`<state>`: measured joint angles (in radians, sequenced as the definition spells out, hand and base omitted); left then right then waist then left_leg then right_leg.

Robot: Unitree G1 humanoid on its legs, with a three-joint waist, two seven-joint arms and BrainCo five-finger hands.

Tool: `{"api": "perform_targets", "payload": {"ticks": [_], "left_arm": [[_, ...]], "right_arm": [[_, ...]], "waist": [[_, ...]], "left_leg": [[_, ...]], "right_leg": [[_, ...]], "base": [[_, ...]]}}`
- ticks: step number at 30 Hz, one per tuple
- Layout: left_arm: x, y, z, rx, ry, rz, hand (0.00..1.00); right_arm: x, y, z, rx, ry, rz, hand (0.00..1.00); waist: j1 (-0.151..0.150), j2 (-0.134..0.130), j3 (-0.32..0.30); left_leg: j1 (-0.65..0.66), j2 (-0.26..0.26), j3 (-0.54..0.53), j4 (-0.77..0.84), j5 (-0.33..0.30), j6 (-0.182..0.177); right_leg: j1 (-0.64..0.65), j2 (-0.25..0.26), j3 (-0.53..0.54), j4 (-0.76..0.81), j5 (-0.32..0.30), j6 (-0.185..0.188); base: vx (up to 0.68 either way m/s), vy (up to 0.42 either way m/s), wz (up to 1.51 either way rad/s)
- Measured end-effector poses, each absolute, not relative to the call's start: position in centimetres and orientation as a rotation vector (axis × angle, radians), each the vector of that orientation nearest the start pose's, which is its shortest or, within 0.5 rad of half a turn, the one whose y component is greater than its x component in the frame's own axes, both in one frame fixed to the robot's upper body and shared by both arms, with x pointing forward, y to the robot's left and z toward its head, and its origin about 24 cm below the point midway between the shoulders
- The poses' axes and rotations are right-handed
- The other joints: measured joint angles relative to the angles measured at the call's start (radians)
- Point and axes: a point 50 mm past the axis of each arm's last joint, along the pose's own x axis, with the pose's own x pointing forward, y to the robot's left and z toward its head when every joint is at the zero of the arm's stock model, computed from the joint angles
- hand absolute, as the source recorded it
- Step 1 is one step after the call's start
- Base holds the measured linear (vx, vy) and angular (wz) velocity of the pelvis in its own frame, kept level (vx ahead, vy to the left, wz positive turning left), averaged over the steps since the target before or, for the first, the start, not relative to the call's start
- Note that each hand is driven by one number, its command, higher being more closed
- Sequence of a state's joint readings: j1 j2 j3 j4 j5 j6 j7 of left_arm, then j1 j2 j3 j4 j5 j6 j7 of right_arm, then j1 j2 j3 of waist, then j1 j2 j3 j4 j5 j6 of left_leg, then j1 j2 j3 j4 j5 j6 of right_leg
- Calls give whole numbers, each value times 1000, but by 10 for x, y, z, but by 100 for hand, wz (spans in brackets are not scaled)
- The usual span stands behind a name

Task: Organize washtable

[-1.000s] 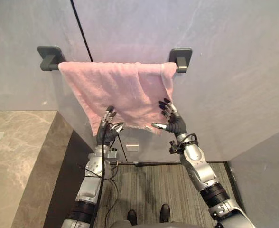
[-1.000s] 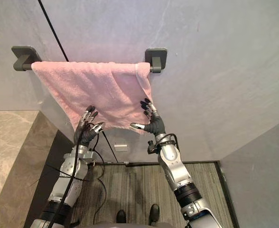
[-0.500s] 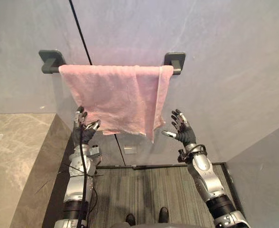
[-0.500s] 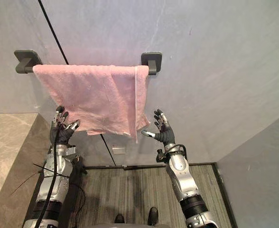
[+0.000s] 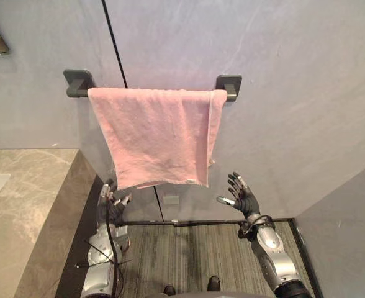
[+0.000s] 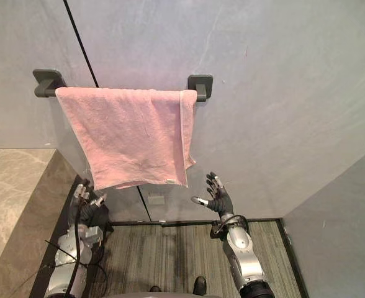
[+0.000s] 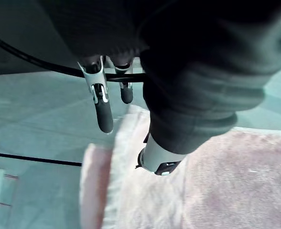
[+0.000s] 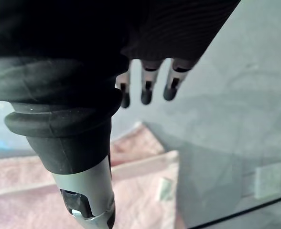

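Hanging above both hands, the pink towel is draped over the wall-mounted towel bar, with its width running along the bar and its hem roughly level. The left hand, fingers relaxed and holding nothing, sits just under the hem's left corner, so the cloth is straight up from it. The right hand, fingers spread wide and empty, is below and outboard of the other corner, clear of the cloth. Any straightening of the hem would likely fall to the left hand, which is nearer.
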<state>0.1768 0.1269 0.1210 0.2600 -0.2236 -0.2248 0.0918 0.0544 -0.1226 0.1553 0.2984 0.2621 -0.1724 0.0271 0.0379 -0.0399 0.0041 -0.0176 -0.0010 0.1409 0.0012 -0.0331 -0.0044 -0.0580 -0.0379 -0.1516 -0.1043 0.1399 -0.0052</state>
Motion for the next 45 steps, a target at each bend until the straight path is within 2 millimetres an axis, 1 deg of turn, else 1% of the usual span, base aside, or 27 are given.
{"api": "perform_targets", "payload": {"ticks": [3,4,7,10,13,15,16,17,19,21,22,24,26,29,36,45], "left_arm": [[183,225,-42,-77,251,322,0],[176,225,-49,-78,288,314,0],[167,220,-58,-94,334,308,0],[155,212,-72,-112,412,286,0],[139,205,-92,-129,518,270,0],[121,202,-110,-139,627,285,0],[116,200,-115,-134,657,284,0],[105,198,-125,-124,724,286,0],[93,198,-134,-123,790,302,0],[78,198,-143,-127,869,342,0],[77,199,-144,-122,876,352,0],[74,202,-149,-123,913,394,0],[71,204,-152,-128,934,427,0],[68,207,-153,-110,947,449,0],[58,207,-157,-114,988,468,0],[58,208,-157,-109,989,467,0]], "right_arm": [[219,-151,-35,116,250,80,0],[216,-152,-42,96,281,76,0],[208,-156,-53,97,336,52,0],[195,-159,-67,84,407,37,0],[179,-161,-86,77,509,36,0],[160,-166,-106,81,618,-2,0],[154,-168,-111,79,650,-17,0],[141,-174,-122,66,721,-42,0],[129,-180,-132,67,791,-79,0],[112,-188,-143,67,882,-144,0],[107,-190,-145,62,902,-157,0],[91,-194,-152,64,970,-201,0],[83,-196,-156,83,1004,-232,0],[79,-196,-158,101,1019,-272,0],[78,-192,-159,137,1023,-289,0],[80,-191,-159,136,1020,-288,0]], "waist": [[0,0,0],[0,1,1],[1,2,1],[1,5,3],[2,5,3],[1,5,4],[2,5,4],[2,6,4],[2,7,5],[1,11,7],[1,11,7],[3,16,6],[0,19,6],[0,20,5],[2,22,6],[1,22,6]], "left_leg": [[1,0,-2,-1,1,1],[4,0,-3,-1,2,2],[7,0,-4,-2,2,2],[22,-1,-7,-5,1,1],[22,-2,-7,-9,-1,-3],[22,-2,-9,-12,-2,-4],[22,-2,-10,-15,-2,-4],[24,-2,-11,-19,-2,-4],[29,-2,-11,-21,-2,-4],[39,-3,-14,-25,-2,-4],[42,-3,-14,-27,-2,-4],[57,-3,-14,-36,-2,-4],[68,-4,-13,-38,-2,-3],[69,-4,-8,-38,-2,-3],[80,-3,-1,-55,-2,-4],[81,-3,-1,-57,-2,-3]], "right_leg": [[1,0,-3,0,0,0],[3,0,-4,0,0,1],[7,0,-6,0,-2,3],[22,-1,-9,0,-9,12],[21,-3,-9,0,-14,18],[21,-3,-12,0,-18,18],[21,-3,-13,0,-19,18],[22,-3,-14,1,-22,20],[25,-3,-14,1,-25,23],[34,-3,-16,4,-30,30],[37,-3,-16,4,-30,30],[48,-3,-16,5,-34,30],[57,-3,-14,5,-36,31],[56,-3,-11,5,-37,31],[57,-2,-7,4,-40,28],[56,-1,-7,4,-41,28]], "base": [[-1,9,1],[0,0,0],[2,12,1],[0,32,4],[-3,12,0],[2,13,2],[16,21,4],[0,0,0],[15,8,1],[36,21,4],[33,27,2],[0,0,0],[4,12,-3],[-4,14,-4],[-6,3,-1],[0,0,0]]}}
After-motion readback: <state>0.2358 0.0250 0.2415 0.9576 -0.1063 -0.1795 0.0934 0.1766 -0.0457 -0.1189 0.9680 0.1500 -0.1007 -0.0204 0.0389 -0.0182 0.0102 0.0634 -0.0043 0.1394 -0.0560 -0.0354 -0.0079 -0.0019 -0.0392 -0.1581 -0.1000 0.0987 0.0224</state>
